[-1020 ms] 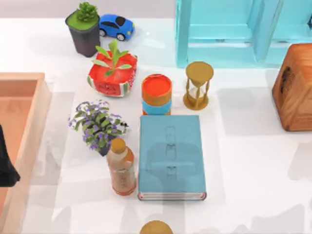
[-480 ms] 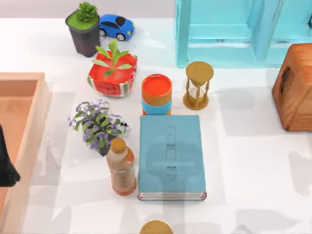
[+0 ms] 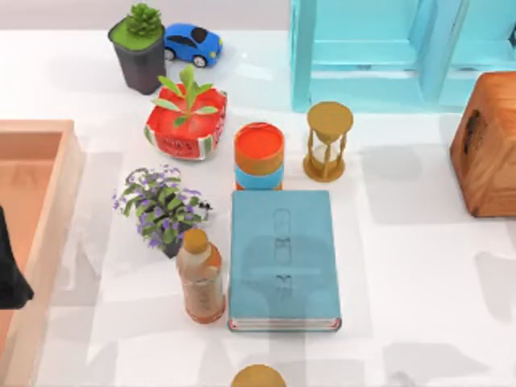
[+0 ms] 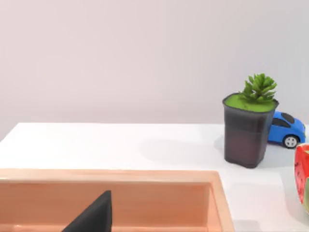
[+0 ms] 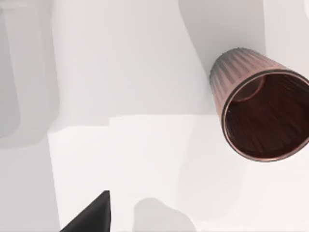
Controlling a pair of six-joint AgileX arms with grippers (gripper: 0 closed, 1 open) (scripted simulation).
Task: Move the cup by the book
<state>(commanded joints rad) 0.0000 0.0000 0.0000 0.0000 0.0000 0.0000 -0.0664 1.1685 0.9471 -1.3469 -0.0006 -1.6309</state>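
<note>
**Cup in front of right gripper, not held; free slot right of book**

- Left gripper (image 4: 94, 217): parked over the wooden tray (image 3: 36, 133), well left of the book (image 3: 282, 258). Opening: cannot tell. Nothing seen in it. Too far off to be useful for this move.
- Left of book: bottle (image 3: 201, 276) just beside the cover edge, purple flower pot (image 3: 161, 210) a little further out. No room there.
- Behind book: orange-topped cylinder (image 3: 259, 156) almost touching the far edge, hourglass (image 3: 327, 141) near it. Tight as well.
- Further behind: watermelon planter (image 3: 185, 117), dark succulent pot (image 3: 137, 50), blue toy car (image 3: 193, 43). Irrelevant.
- In front of book: round brown top (image 3: 258, 376) cut by the frame edge. Cannot tell what it is.
- Right of book: bare white table (image 3: 403, 266) out to the wooden box (image 3: 488, 145). Flat, smooth, roomy. Best drop zone by judgement.
- Cup (image 5: 258, 113): seen from right wrist view, on bare white table, looks upright with the open mouth toward the camera, ribbed wall tapering to the base. Position relative to book: not readable here.
- Right gripper (image 5: 91, 215): above the table, apart from the cup, no contact. Opening: cannot tell. Nearer arm by far.
- Next, by judgement: centre over the cup, come down along its vertical axis, pinch across the rim or wall. Risk: slick tapered wall, easy to tip.
</note>
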